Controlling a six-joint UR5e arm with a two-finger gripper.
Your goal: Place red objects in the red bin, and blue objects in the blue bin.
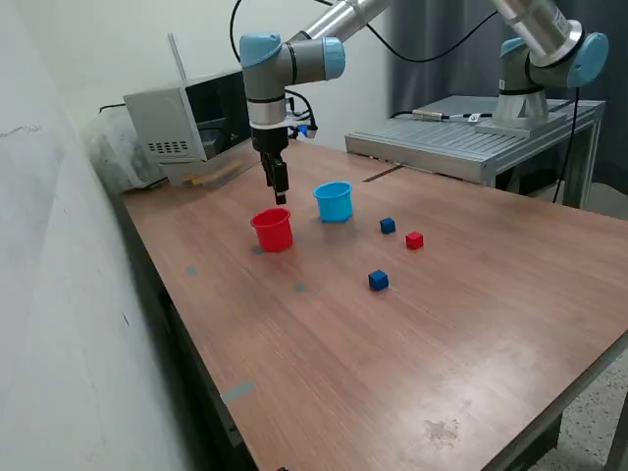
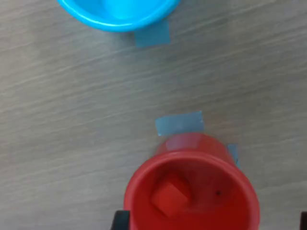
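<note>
**One red cube in the cup, three cubes left on the table**

The gripper hangs just above the red cup, and a red cube lies inside, directly below it. Its fingers are spread. The blue cup stands just beside; the other red cube and two blue cubes lie farther off.
</note>
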